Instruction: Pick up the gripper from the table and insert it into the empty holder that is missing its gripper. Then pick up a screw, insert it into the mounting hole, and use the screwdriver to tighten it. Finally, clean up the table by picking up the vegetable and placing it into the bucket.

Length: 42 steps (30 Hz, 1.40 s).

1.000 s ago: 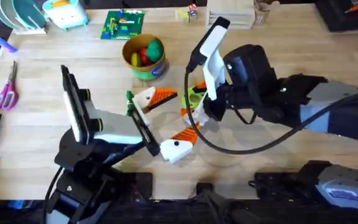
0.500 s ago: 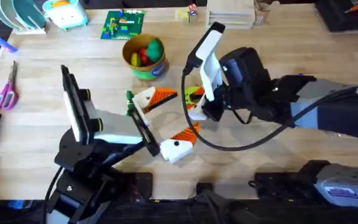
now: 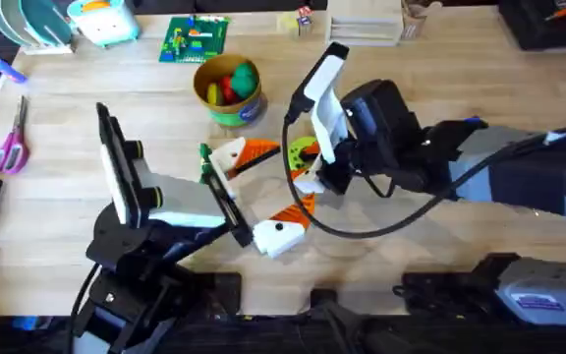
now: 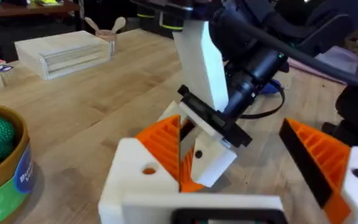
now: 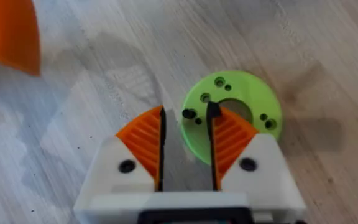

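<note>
Gripper piece (image 4: 166, 144): orange, ribbed, sitting on a white holder (image 4: 135, 180) at my left arm's fingers. All four fingers across both arms carry such orange pieces, so I judge the insertion done, though I cannot tell which holder was the bare one

Screw step: judged in hand. Right gripper (image 5: 186, 127) hangs low over the green disc (image 5: 257, 93), fingers narrow with bench showing between them, nothing clearly pinched. A small dark screw (image 5: 189, 114) lies at the disc's rim, just at the fingertips. Mounting, tightening and the vegetable are left as far as I can see

Left gripper (image 3: 275, 184): fingers wide, holding nothing, the right arm's fingers reaching down between them. Very crowded there; any sideways move by either arm risks contact

Bucket (image 3: 226, 110) stands near, just beyond the left fingers, toy produce inside. Open bench (image 3: 440, 79) lies beyond the right arm; scissors (image 3: 10, 147) are well apart at the left edge
</note>
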Each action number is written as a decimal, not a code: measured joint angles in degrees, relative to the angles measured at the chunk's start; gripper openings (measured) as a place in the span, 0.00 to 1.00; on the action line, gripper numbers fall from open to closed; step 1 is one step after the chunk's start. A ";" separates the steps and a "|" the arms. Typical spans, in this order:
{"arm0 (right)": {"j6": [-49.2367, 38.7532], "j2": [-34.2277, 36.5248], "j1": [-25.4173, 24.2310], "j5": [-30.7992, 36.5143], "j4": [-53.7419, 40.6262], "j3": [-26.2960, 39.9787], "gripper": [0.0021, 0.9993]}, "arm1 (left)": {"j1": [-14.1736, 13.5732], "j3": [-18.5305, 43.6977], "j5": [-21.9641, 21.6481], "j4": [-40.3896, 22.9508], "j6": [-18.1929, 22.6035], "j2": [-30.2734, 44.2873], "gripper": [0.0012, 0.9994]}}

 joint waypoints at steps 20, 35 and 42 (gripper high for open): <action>-0.02 0.13 0.00 0.73 1.03 0.00 0.00 | 0.00 0.00 0.00 0.00 0.00 0.00 0.99; 0.03 -3.22 -0.96 1.46 0.98 0.00 0.38 | 0.00 0.00 0.00 -0.01 0.00 0.00 0.99; -0.15 -2.92 -0.01 0.92 1.86 0.00 0.52 | 0.00 0.00 0.00 0.00 0.00 0.00 0.99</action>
